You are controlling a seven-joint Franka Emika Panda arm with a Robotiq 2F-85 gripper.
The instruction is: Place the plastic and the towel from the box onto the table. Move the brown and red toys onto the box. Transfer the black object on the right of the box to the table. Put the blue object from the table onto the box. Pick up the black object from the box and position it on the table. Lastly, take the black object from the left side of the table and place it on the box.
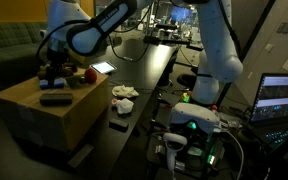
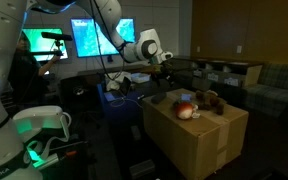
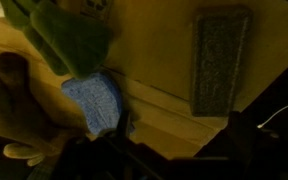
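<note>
The end effector (image 1: 54, 68) hangs just above the top of the cardboard box (image 1: 44, 125), and its fingers are spread. The arm (image 1: 94, 35) reaches out to it nearly level, bent at the elbow. A flat black object (image 1: 54, 98), the red toy (image 2: 187, 110) and the brown toy (image 2: 212, 100) lie on the box, and the white plastic (image 1: 122, 100) lies on the bench (image 1: 144, 70) beside it.

in your wrist view the blurred green cloth (image 3: 66, 38) is cut off by the top edge; the black gripper (image 1: 52, 68) is open.
</note>
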